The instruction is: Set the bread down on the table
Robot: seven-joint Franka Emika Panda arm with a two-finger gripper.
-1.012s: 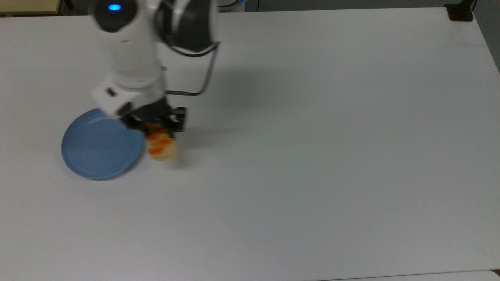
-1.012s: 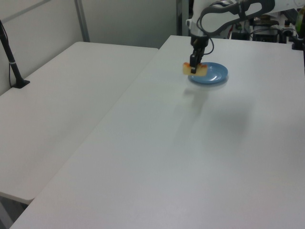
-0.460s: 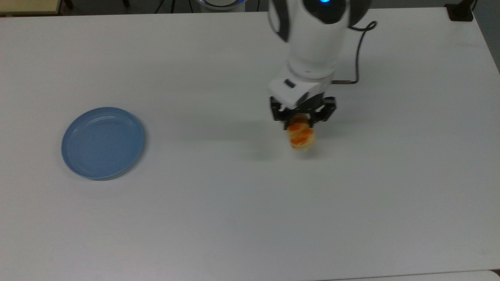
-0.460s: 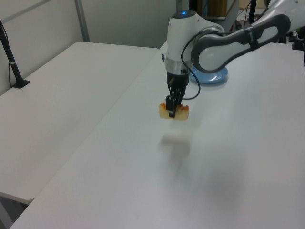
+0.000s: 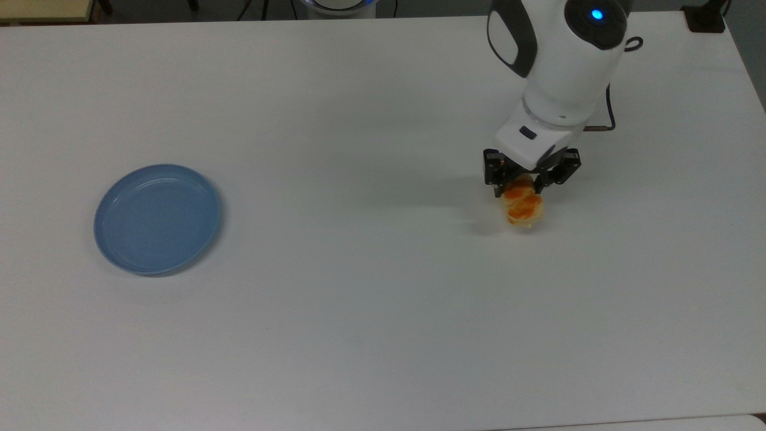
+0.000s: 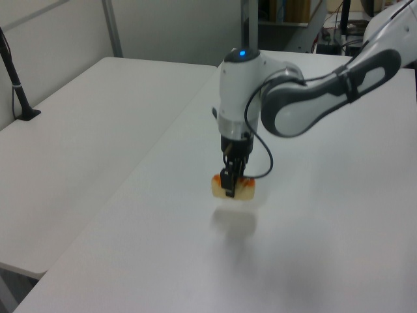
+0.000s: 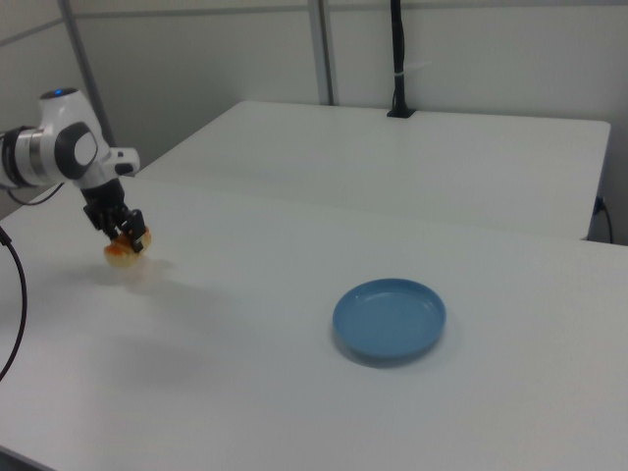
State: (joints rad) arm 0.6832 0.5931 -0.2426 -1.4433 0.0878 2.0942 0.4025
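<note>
Carried the bread [image 5: 524, 207] farther from the blue plate [image 5: 158, 219], now well apart from it. My gripper [image 5: 529, 187] holds it, jaws clamped on the bun, just above the table [image 5: 371, 335]. Release looks next.

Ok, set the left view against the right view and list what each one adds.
The left view adds a shadow on the table, lying apart from the bread, so the bread hangs above the top. The right view adds the blue plate, bare, well off to the right view's right of the bread. Both have the pincer shut on the bread over the white table.
</note>
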